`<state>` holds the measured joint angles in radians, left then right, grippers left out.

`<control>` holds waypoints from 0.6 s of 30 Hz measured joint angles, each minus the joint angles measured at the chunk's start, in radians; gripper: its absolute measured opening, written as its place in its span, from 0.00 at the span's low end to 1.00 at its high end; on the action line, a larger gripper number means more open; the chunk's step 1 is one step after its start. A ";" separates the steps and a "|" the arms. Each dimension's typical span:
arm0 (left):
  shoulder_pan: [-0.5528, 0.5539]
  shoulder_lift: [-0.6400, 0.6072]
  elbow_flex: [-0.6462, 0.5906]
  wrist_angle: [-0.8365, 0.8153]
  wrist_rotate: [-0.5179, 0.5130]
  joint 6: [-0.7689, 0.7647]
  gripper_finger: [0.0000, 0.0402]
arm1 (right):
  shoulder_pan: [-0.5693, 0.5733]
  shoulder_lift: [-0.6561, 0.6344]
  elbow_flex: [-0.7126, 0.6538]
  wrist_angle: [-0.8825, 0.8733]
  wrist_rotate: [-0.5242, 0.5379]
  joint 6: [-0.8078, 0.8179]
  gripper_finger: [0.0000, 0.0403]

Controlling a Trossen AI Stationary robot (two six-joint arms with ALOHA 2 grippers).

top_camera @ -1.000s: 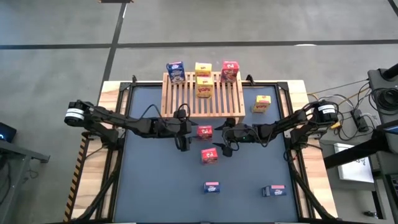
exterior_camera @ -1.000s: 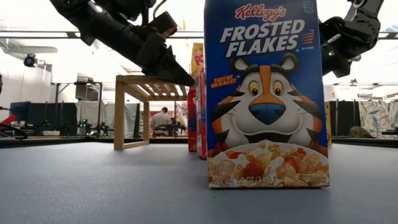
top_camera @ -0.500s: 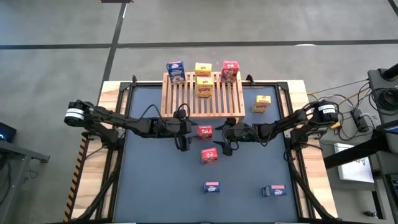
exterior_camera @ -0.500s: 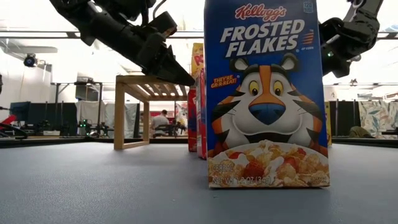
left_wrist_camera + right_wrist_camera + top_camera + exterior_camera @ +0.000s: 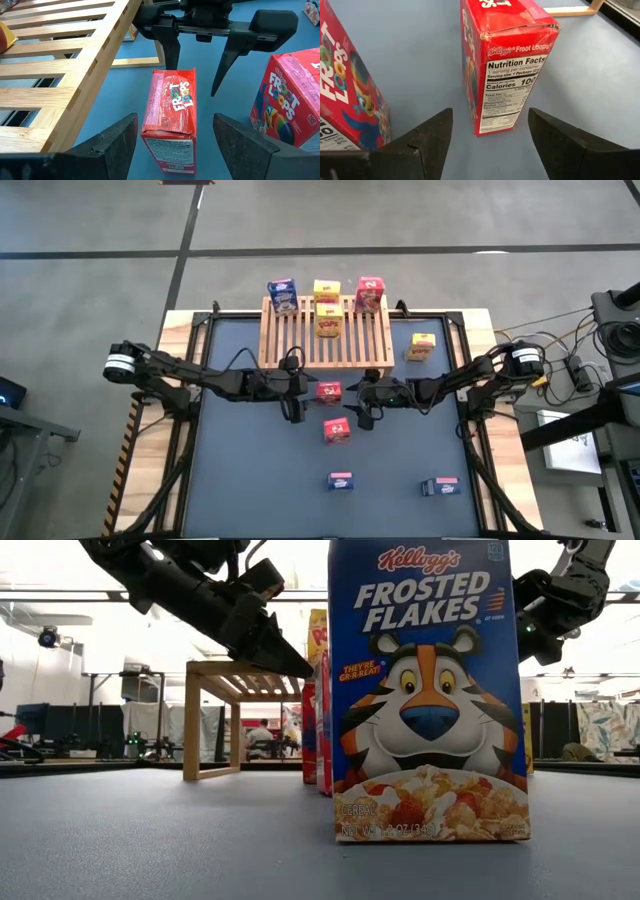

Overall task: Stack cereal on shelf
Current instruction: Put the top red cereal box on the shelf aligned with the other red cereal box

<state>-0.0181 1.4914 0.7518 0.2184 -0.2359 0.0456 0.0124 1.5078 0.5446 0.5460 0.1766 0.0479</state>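
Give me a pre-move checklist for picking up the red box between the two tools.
1. Red Froot Loops box stands upright between the two tools: ok.
2. Left tool open, its fingers apart from the box sides: ok.
3. Right tool open and just short of the box: ok, but no grip yet.
4. Both tools face the same box from opposite sides: not ok, collision risk.
5. Second red box close beside the target: cannot tell if clearance is enough.
6. Free slats on the shelf: ok.
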 joint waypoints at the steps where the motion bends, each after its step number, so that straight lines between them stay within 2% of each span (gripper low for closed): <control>1: 0.000 0.000 -0.001 0.001 0.000 0.000 0.60 | 0.000 0.000 -0.001 -0.003 0.000 0.004 0.61; 18: 0.000 0.042 -0.012 0.045 -0.004 0.002 0.60 | 0.000 0.001 -0.001 -0.010 0.001 0.003 0.63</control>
<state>-0.0181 1.5335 0.7400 0.2637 -0.2400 0.0479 0.0124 1.5089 0.5438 0.5362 0.1771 0.0509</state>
